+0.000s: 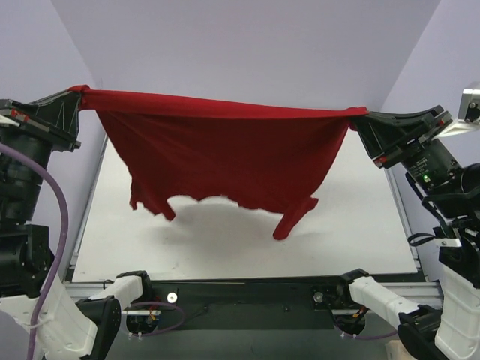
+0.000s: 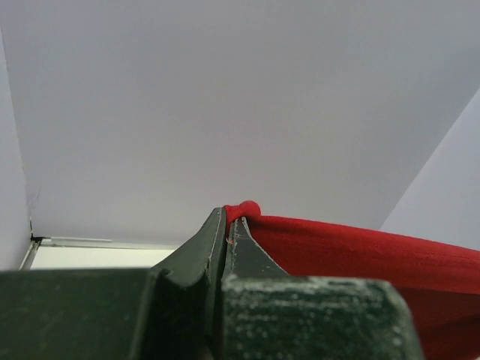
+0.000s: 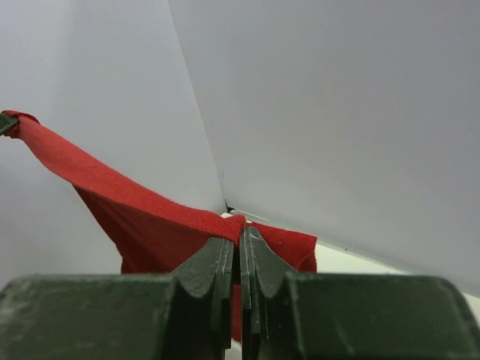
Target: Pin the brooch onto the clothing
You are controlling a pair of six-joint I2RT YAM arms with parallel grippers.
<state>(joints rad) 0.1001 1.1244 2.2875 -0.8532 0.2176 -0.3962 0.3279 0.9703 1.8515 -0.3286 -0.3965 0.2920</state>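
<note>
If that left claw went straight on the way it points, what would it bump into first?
Apart from the deep-red soft T-shirt pinched in the left gripper, the way looks free up to the plain pale wall ahead; how far off it is, I cannot tell.

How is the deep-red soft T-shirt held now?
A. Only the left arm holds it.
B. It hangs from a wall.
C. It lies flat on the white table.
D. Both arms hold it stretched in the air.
D: the left fingers and the right fingers each pinch one end of the deep-red T-shirt, hanging above the white table.
</note>
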